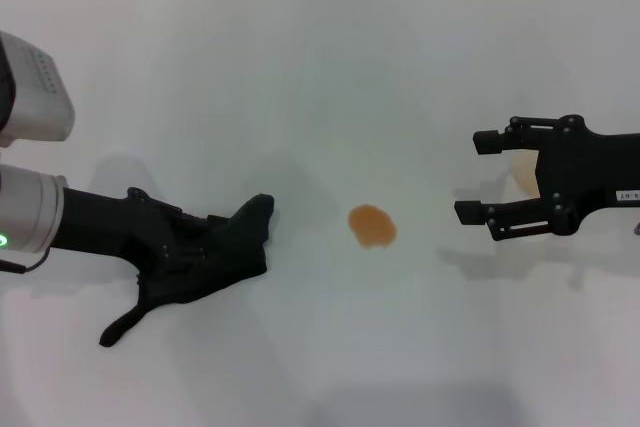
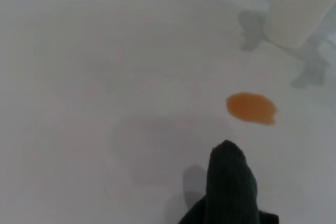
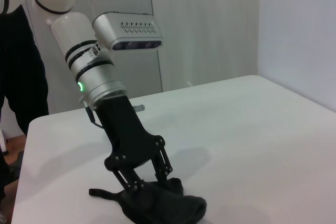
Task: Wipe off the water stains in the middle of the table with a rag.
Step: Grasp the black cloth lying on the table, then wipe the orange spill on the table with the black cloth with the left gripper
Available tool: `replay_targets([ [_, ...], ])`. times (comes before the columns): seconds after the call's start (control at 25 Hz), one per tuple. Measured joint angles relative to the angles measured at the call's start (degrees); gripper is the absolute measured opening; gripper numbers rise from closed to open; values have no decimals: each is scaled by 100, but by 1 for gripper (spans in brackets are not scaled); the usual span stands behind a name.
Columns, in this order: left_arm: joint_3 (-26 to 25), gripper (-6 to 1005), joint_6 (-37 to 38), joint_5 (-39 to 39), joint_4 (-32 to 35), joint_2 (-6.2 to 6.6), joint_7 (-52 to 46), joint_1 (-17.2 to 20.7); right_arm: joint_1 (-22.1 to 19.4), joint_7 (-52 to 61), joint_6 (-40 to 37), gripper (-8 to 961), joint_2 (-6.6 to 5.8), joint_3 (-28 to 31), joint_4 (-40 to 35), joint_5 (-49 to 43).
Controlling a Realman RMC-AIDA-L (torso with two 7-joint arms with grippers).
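The water stain (image 1: 372, 225) is a small orange-brown blot in the middle of the white table (image 1: 330, 77). It also shows in the left wrist view (image 2: 251, 108). The black rag (image 1: 225, 252) lies left of the stain, its pointed end a short way from it. My left gripper (image 1: 205, 247) is closing on the rag, just above the table. The right wrist view shows the left gripper (image 3: 152, 184) with its fingers in the rag (image 3: 168, 207). The rag's tip (image 2: 231, 182) shows in the left wrist view. My right gripper (image 1: 478, 177) is open, right of the stain.
An orange-tinted translucent white cup (image 1: 522, 173) stands on the table below the right gripper, seen between its fingers. It also shows in the left wrist view (image 2: 300, 11). The table's far edge meets a wall at the top of the head view.
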Motion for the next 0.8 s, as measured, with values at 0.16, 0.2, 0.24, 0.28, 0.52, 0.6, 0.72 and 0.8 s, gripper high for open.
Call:
replay_targets([
  [0.16,8,450,-44,14,-82,2,28,-60,15,23,-6,858,-7,0,0,2],
  [0.2,11,434,-61,16,-109,3,36,-65,18,23,-6,858,-7,0,0,2],
  [0.24,11,417,-72,17,-123,3,38,-67,20,24,-7,858,-8,0,0,2],
  [0.28,12,401,-83,21,-135,6,39,-69,20,24,-8,858,-8,0,0,2],
  [0.52,19,338,-219,72,-176,9,13,-81,20,24,-17,857,-8,0,-5,2],
  [0.6,19,285,-292,71,-207,7,-10,-83,21,25,-33,857,-8,0,-9,2],
  [0.72,19,149,-303,58,-213,6,-10,-92,23,27,-68,857,-8,0,-16,2],
  [0.8,19,101,-301,55,-213,5,-4,-108,23,31,-71,857,-8,0,-17,2],
])
